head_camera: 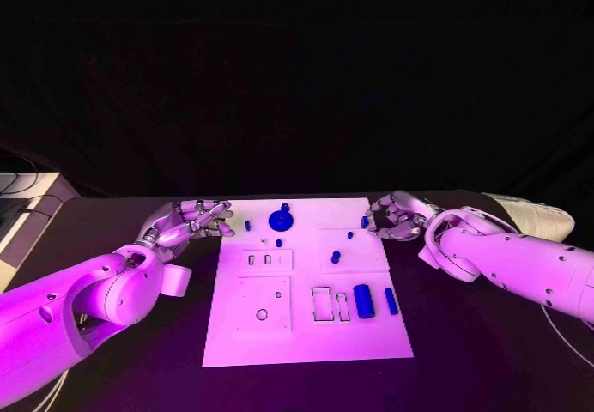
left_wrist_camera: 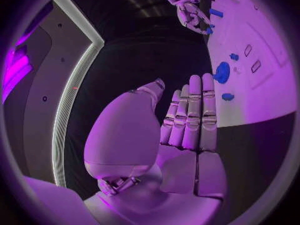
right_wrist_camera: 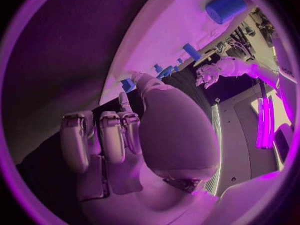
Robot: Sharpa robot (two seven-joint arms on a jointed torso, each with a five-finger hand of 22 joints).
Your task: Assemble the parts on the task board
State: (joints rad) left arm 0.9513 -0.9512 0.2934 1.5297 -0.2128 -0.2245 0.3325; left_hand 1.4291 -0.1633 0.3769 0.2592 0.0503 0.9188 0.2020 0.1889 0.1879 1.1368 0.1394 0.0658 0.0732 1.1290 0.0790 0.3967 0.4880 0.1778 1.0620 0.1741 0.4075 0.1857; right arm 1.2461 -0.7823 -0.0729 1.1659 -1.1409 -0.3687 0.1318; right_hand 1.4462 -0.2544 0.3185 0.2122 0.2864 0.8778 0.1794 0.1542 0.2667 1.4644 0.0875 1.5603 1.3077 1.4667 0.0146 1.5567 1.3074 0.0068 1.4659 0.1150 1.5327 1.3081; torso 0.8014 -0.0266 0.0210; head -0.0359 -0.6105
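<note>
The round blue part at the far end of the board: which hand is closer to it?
Left. The left hand sits just off the task board beside the round blue part; the right hand is across the board, farther away.

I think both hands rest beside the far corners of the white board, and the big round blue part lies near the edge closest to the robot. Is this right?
Not quite. The head view shows the big round blue part near the board's far edge, between the left hand and right hand. The rest is right.
</note>
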